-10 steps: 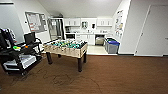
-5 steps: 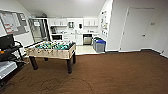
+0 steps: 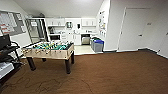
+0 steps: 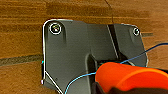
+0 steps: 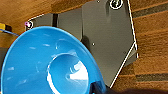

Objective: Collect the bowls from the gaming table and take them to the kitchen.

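Observation:
The orange-red bowl (image 4: 130,76) shows large and close in the left wrist view, with my left gripper (image 4: 101,88) shut on its rim above the brown carpet. A blue bowl (image 5: 47,65) shows its hollow inside in the right wrist view, and a dark finger of my right gripper (image 5: 97,88) clamps its edge. The kitchen (image 3: 75,31), with white cabinets and a white counter, lies ahead at the back of the room. The white-topped gaming table is in view.
A light wooden foosball table (image 3: 50,51) stands on the carpet at the left. A dark cart (image 3: 7,58) with equipment is at the far left edge. Blue and grey bins (image 3: 97,45) stand by the kitchen opening. A white door (image 3: 132,30) is on the right wall. Cables lie on the brown carpet (image 3: 112,75).
The whole head view has swung to the right, so the foosball table now sits further left in the picture. Both bowls stay in the grippers.

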### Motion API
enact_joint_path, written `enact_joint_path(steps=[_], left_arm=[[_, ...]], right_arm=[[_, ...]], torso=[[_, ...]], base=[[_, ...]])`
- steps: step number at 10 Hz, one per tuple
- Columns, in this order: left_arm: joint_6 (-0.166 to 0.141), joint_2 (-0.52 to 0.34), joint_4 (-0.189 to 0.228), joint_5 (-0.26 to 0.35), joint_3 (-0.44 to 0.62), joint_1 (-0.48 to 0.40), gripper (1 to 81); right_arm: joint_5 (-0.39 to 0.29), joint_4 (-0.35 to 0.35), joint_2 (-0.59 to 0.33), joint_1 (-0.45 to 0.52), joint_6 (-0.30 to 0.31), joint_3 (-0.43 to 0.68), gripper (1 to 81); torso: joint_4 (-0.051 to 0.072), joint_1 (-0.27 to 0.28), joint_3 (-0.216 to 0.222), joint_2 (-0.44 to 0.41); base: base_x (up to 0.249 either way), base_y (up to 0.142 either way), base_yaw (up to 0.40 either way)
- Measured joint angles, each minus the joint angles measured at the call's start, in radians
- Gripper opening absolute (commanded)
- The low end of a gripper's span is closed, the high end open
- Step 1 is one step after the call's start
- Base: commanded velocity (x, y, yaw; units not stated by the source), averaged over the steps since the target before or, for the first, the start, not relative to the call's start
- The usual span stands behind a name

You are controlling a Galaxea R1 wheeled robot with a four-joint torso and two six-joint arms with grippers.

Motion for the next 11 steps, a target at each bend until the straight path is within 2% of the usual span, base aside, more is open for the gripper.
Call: enact_joint_path(steps=[6,11], left_arm=[[0.0,0.001,-0.002,0.0,0.0,-0.003,1.0],[0.0,0.005,-0.004,0.006,0.0,0.007,1.0]], right_arm=[[0.0,0.0,0.0,0.0,0.0,-0.001,1.0],[-0.006,-0.004,0.002,-0.013,0.0,-0.002,1.0]], torso=[[0.0,0.0,0.0,0.0],[0.0,-0.002,0.001,-0.001]], base=[[0.0,0.0,0.0],[0.136,0.0,0.0]])
